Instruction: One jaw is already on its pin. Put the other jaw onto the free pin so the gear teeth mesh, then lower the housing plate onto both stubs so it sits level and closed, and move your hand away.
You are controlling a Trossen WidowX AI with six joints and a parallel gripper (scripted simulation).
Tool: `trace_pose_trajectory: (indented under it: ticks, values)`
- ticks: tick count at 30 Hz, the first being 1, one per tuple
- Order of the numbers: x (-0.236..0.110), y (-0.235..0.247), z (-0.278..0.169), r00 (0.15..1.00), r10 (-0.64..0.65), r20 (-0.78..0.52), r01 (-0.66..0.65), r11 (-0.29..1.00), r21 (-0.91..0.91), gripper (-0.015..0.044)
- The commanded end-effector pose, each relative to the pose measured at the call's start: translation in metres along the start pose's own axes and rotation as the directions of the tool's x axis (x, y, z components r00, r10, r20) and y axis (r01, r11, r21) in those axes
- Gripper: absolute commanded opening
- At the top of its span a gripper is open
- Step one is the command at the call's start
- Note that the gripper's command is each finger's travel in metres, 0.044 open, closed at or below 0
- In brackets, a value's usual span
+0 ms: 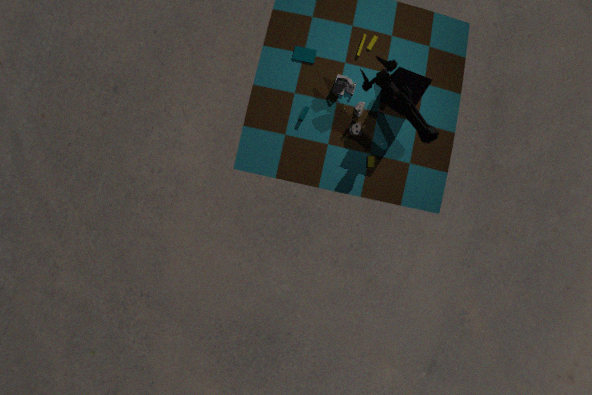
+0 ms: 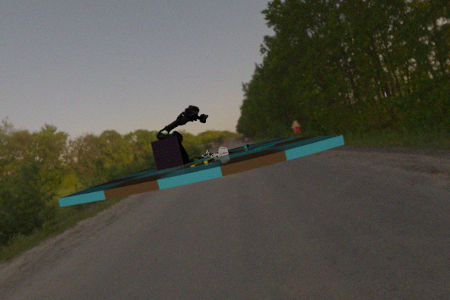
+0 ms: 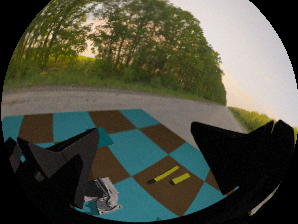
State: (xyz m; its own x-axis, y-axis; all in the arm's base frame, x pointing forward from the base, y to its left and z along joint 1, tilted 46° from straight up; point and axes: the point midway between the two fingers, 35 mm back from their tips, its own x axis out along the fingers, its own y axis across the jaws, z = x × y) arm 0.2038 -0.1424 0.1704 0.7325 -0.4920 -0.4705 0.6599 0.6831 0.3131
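Observation:
A grey-white mechanical assembly (image 1: 345,85) (image 2: 223,150) (image 3: 102,195) stands near the middle of the checkered table. A smaller pale part (image 1: 359,109) and another pale part with dark spots (image 1: 355,128) lie beside it in the top view. The views are too dark and small to tell jaws, pins, gear teeth and housing plate apart, or whether the teeth mesh. My black gripper (image 1: 370,63) (image 3: 145,126) is wide open and empty. It hangs high above the table, to the right of the assembly in the top view. In the wrist view the assembly is low, beside the left finger.
A teal block (image 1: 304,55) lies left of the assembly, and a thin teal bar (image 1: 303,115) lies below it. Two yellow bars (image 1: 361,45) (image 1: 372,43) (image 3: 166,174) (image 3: 180,179) lie beyond it. A yellow block (image 1: 371,162) lies near one edge. The arm stands by a dark box (image 1: 417,82) (image 2: 167,153).

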Motion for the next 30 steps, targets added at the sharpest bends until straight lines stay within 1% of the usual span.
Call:
trace_pose_trajectory:
  ticks: [1,8,15,22,30]
  values:
    - [0.002,0.012,-0.007,0.997,0.048,-0.06,-0.053,0.995,-0.084,0.044]
    - [0.003,0.03,-0.021,0.979,0.119,-0.165,-0.153,0.965,-0.211,0.044]
    - [0.001,0.048,-0.036,0.945,0.185,-0.27,-0.269,0.908,-0.32,0.044]
    - [-0.003,0.066,-0.051,0.895,0.243,-0.374,-0.394,0.824,-0.407,0.044]
    - [-0.011,0.084,-0.069,0.82,0.299,-0.488,-0.537,0.698,-0.474,0.044]
